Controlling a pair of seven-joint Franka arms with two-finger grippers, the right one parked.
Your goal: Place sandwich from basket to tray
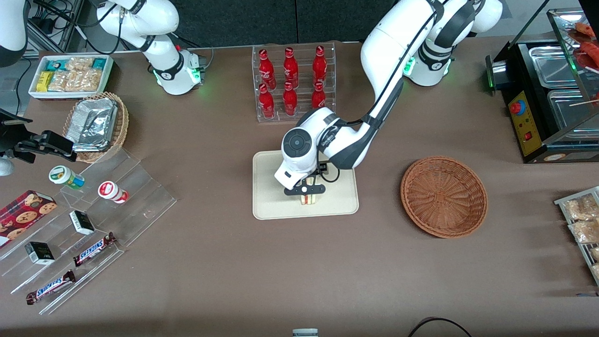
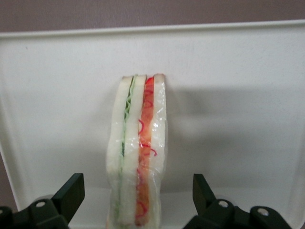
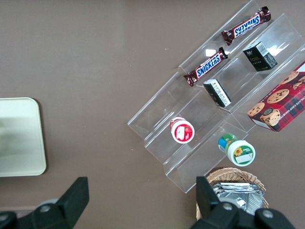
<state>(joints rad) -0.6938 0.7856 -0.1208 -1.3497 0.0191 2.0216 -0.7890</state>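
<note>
From the front, the working arm bends down over the cream tray (image 1: 270, 206), its gripper (image 1: 306, 191) hanging just above the sandwich (image 1: 308, 200), which stands on edge on the tray's smooth plastic floor, near the middle. The round reddish-brown wicker basket (image 1: 443, 196) sits apart from the tray toward the working arm's end of the table, nothing in it. A clear rack of red bottles (image 1: 292, 82) stands farther from the camera than the tray. This view shows how the fingers stand — spread open below the wrist housing.

The left wrist camera confirms that: the two dark fingertips (image 2: 70, 192) sit spread wide on either side of the sandwich (image 2: 137, 152), with clear gaps, touching nothing. Here the wedge shows its cut edge — pale bread slices in glossy film, a green layer beside a red one — upright on the tray (image 2: 238, 71), whose low rim and a strip of brown table show past it.

The right wrist camera catches only two rounded corners of the tray (image 3: 19, 138), plus a clear stepped acrylic stand (image 3: 209, 100) holding Snickers bars (image 3: 209, 67) and small jars.
</note>
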